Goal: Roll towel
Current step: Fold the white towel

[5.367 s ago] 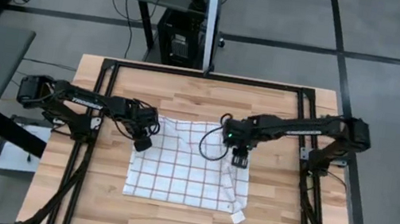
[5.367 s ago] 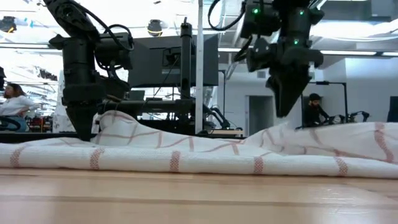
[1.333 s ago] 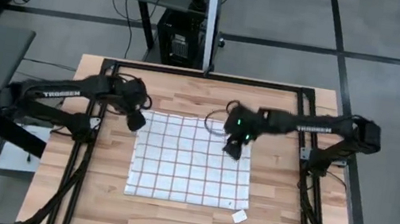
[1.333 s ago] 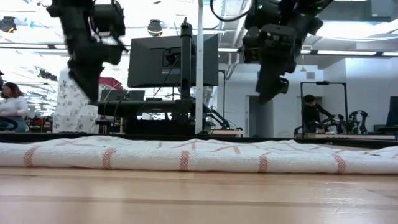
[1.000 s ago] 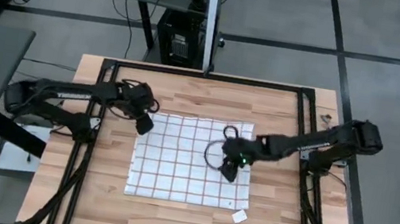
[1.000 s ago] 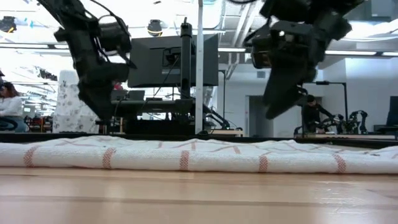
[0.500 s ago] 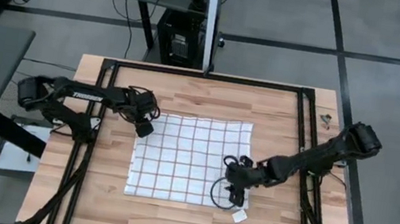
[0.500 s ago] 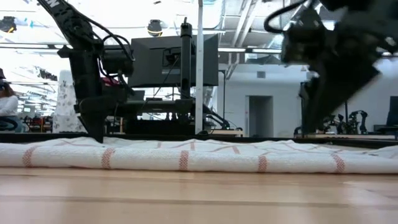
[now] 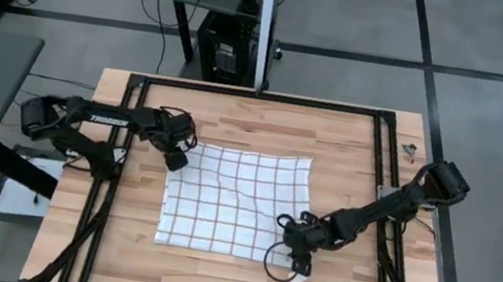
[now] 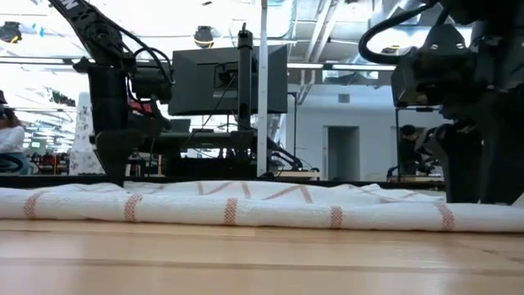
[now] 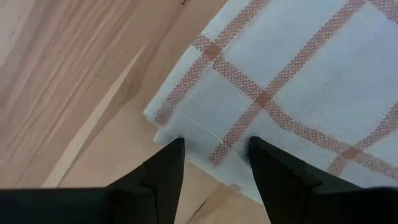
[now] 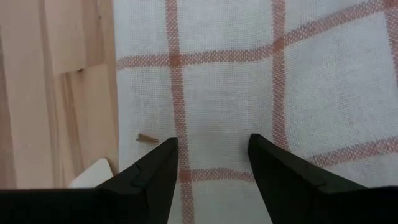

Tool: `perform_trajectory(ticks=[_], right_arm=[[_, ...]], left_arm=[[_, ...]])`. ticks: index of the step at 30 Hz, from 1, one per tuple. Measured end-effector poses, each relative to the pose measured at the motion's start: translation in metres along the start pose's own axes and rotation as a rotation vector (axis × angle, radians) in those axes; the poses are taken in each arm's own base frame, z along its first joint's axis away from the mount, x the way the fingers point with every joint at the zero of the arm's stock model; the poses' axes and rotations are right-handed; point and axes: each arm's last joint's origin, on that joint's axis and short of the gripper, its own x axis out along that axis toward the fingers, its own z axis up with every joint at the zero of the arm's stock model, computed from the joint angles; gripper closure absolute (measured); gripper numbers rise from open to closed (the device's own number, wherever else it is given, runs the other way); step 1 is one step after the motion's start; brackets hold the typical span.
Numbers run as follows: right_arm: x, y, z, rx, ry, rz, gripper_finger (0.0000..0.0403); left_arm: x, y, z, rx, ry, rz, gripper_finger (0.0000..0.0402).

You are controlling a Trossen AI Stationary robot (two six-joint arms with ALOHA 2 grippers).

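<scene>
High view
Towel (image 9: 234, 202): lies flat and spread out on the wooden table (image 9: 255, 121), about midway between the left and right edges, nearer the front edge than the rear.
Left gripper (image 9: 176, 161): at the towel's rear left corner, its arm reaching in from the table's left edge.
Right gripper (image 9: 301, 261): at the towel's front right corner, its arm running diagonally in from the table's right edge.
White scrap (image 9: 304, 278): small plain piece on the table just beside the right gripper, largely covered by it.

Low view
Towel (image 10: 246, 205): a low, flat band across the table top, with red-brown stripes showing along its near edge.
Left gripper (image 10: 112, 174): points straight down, its tip at the towel's far edge.
Right gripper (image 10: 491, 184): a dark mass close to the camera, low over the towel; fingers not distinguishable here.

Left wrist view
Left gripper (image 11: 212, 163): fingers (image 11: 166, 168) spread apart, nothing between them, straddling the towel's hem.
Towel (image 11: 292, 93): its corner lies flat on the table (image 11: 68, 87).

Right wrist view
Right gripper (image 12: 210, 155): fingers (image 12: 161, 163) spread apart, nothing grasped, directly over the cloth.
Towel (image 12: 261, 81): flat beneath the fingers, its edge running along bare table (image 12: 50, 81).
White scrap (image 12: 93, 173): on the wood just beside the towel's edge.
Brown speck (image 12: 147, 138): small fragment lying on the towel near that edge.
</scene>
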Motion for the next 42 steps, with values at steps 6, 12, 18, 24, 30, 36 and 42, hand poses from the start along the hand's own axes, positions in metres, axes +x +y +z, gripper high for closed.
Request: perform_trajectory(ticks=[6,12,18,24,30,36,42], right_arm=[[-0.031,-0.014,0.023,-0.012,-0.079,0.021,0.0212],[-0.058,-0.032,0.038,0.005,-0.187,0.025,0.0212],[-0.064,-0.063,0.047,0.116,-0.179,-0.052,0.0212],[-0.049,-0.104,0.047,0.125,-0.07,-0.164,0.0212],[-0.037,-0.124,0.053,0.067,-0.062,-0.195,0.0212],[-0.032,-0.126,0.054,-0.04,-0.051,-0.2,0.0212],[-0.024,-0.131,0.051,-0.05,0.003,-0.213,0.0212]], left_arm=[[-0.032,0.001,0.018,0.01,-0.12,-0.054,0.0238],[-0.069,-0.002,0.024,0.049,-0.21,-0.165,0.0238],[-0.084,-0.034,0.008,0.056,-0.182,-0.434,0.0238],[-0.079,-0.089,-0.031,0.183,-0.073,-0.509,0.0238],[-0.092,-0.129,-0.056,0.172,-0.133,-0.567,0.0238],[-0.076,-0.171,-0.086,0.119,-0.044,-0.525,0.0238],[-0.05,-0.194,-0.101,0.013,-0.043,-0.408,0.0238]])
